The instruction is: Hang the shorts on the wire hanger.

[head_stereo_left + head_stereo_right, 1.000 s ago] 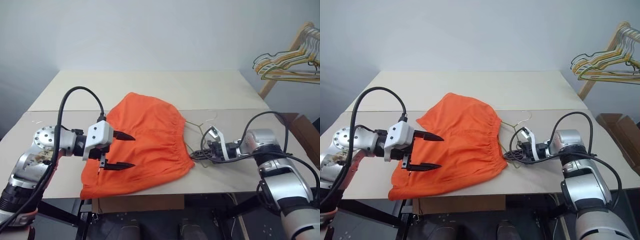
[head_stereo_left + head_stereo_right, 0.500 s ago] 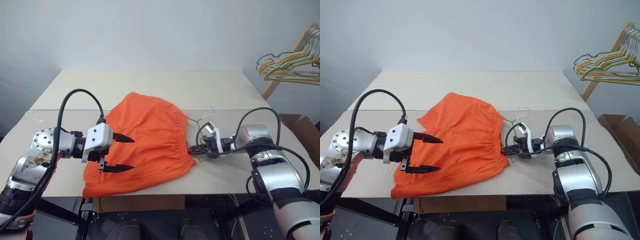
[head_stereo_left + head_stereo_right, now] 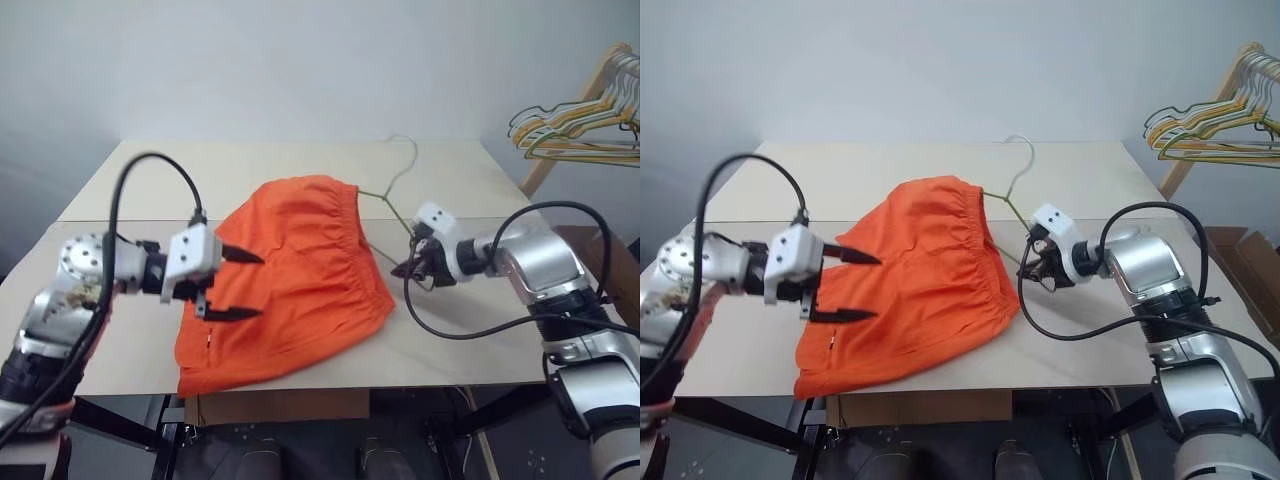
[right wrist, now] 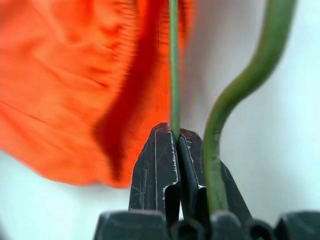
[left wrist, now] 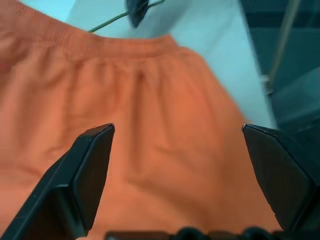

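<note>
The orange shorts lie on the beige table, waistband toward my right arm. My left gripper hovers open over the shorts' left part with nothing between its fingers. My right gripper is shut on a thin arm of the wire hanger, just right of the waistband. The wire hanger stands tilted up off the table, its hook high toward the far edge. One of its arms runs into the top of the waistband, which it lifts; the rest of that arm is hidden by fabric.
A wooden rack with a bunch of yellowish hangers stands at the far right, beyond the table. A brown cardboard box sits on the floor to the right. A seam crosses the table between its two boards.
My right gripper has risen and rolled, swinging the hanger from flat on the table to upright and lifting the waistband's far end. My left gripper has moved slightly up and forward, still open.
</note>
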{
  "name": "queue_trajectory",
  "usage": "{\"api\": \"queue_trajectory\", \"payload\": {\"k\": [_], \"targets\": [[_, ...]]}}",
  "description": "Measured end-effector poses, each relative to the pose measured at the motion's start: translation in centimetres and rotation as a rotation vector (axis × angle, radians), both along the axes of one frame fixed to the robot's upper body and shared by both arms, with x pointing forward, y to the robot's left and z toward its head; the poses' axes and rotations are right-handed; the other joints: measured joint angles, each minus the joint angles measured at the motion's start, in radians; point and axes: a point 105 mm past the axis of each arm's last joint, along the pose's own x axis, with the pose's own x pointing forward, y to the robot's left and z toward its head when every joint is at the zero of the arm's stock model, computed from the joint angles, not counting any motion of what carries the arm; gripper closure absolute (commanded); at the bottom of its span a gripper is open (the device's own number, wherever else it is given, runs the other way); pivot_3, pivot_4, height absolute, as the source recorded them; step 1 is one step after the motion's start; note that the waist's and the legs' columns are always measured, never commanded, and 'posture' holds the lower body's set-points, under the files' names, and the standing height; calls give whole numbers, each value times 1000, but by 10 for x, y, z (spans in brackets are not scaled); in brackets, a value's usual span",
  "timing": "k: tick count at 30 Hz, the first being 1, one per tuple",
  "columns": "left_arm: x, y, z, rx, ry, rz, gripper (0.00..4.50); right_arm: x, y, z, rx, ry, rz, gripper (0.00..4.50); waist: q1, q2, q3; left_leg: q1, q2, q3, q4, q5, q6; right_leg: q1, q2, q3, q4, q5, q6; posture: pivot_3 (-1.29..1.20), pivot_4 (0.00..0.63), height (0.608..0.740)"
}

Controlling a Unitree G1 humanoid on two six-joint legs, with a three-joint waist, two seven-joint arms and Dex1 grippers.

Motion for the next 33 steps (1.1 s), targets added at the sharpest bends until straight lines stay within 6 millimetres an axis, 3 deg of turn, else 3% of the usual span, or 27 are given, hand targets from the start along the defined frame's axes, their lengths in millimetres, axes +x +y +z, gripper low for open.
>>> {"api": "queue_trajectory", "payload": {"k": [5,13,22,29,33], "targets": [[27,8,27,8,-103,19,59,-5,31,22,-135,-175,171,4500,-24,0,0,-4,-1,0,0,0,0,-2,-1,0,0,3,-5,-69,12,740],[44,12,62,57,-208,-31,59,-17,53,1,-286,-185,337,4500,-46,-1,0,-9,-2,0,1,0,0,-6,-3,0,0,4,-5,-66,8,740],[41,-2,21,205,-72,-190,59,-16,60,19,-310,-202,377,4500,-52,0,-1,-10,-2,0,1,0,0,-8,-3,0,2,4,-5,-84,0,740],[62,-6,-8,256,-81,-108,59,-20,59,16,-311,-166,393,4500,-53,-1,-1,-10,-2,-1,2,0,0,-9,-3,0,3,4,-5,-96,0,740],[67,-4,-10,280,-76,-90,59,-22,60,16,-309,-153,399,4500,-63,-1,-1,-18,-4,-1,6,0,0,-18,-4,0,10,4,-5,-99,0,740]]}}
